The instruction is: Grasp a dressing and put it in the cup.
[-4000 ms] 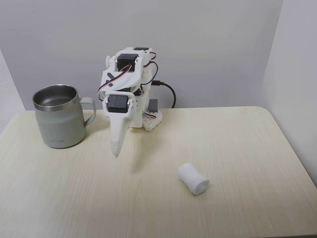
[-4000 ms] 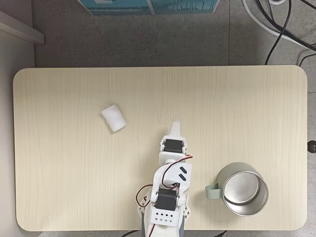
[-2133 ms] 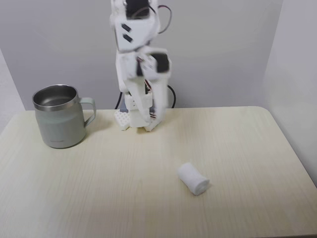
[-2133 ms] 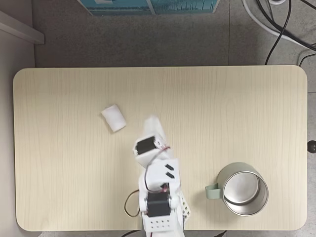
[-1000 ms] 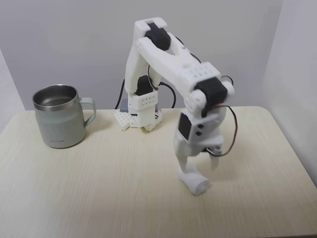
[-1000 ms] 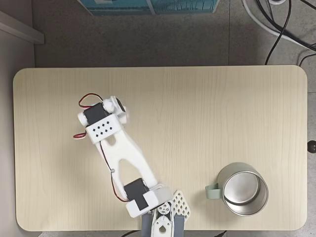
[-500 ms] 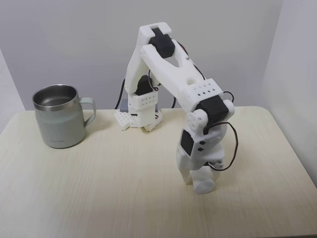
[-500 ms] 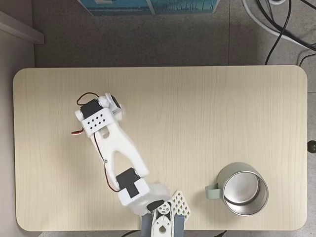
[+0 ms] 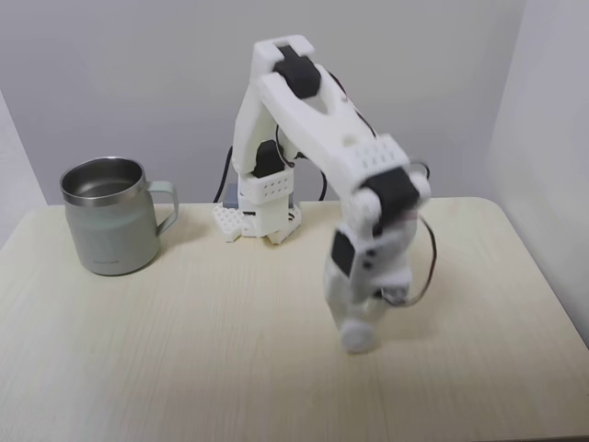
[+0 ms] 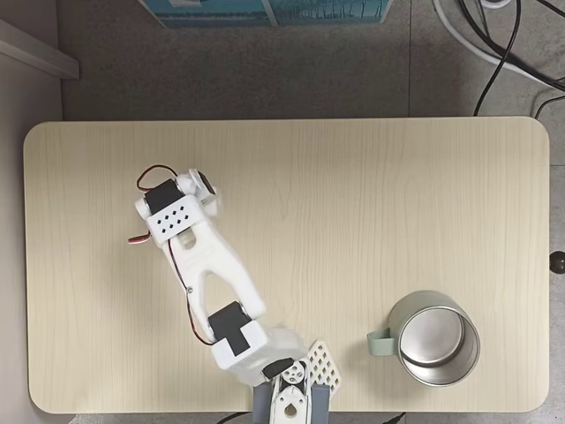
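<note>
Losing the dressing on the way across is the main danger: it is a soft roll, and if the fingers pinch only its end, a quick swing towards the cup could shake it loose onto the worktop. The cup stands well apart, at the far left of the angled fixed view, so the carry is long, and a low pass could clip its steel rim or handle. The lower arm is blurred there, so I can only judge that the fingers are clenched on the roll, which sits at their tip just above the wood. Half a second ago the roll lay lower and further right; now it is drawn slightly up and left with the wrist.
</note>
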